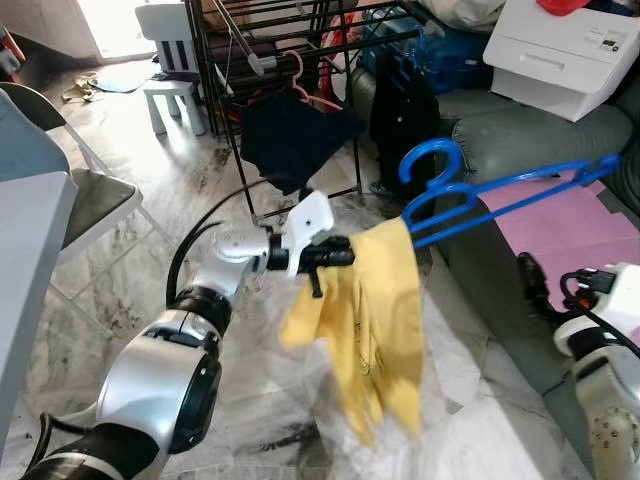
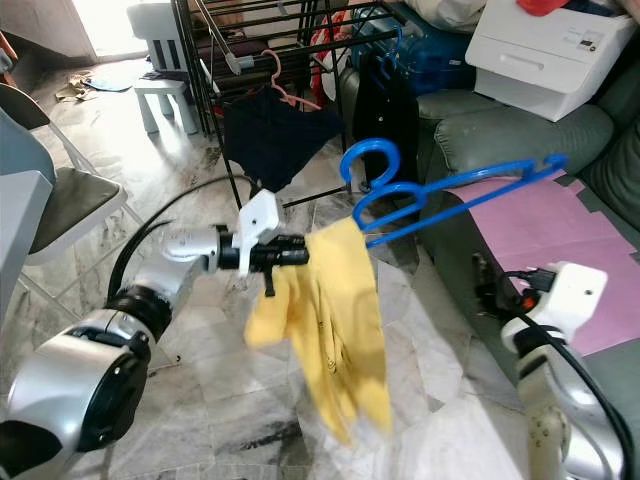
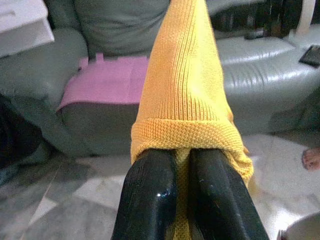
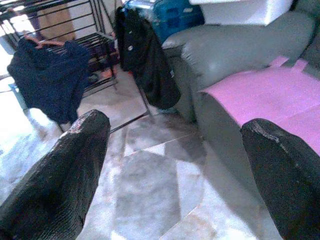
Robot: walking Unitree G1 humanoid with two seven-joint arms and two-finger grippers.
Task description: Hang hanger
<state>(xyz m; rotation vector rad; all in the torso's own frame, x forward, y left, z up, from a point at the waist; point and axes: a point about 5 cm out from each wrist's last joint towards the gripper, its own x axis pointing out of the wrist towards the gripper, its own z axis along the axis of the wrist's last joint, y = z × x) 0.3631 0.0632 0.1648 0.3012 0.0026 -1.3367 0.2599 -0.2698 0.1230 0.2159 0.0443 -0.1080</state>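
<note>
Marble floor (image 1: 250, 400); left claw (image 3: 187, 165) pinching yellow garment (image 1: 385, 320), seemingly on blue hanger (image 1: 500, 185).

My left gripper (image 3: 187, 165) pinches a yellow knit garment (image 3: 187, 85), fingers (image 3: 150, 195) closed on its hem. Beyond: grey sofa (image 3: 115, 30), pink cloth (image 3: 107, 80) on its seat, marble floor (image 3: 65, 195).
</note>
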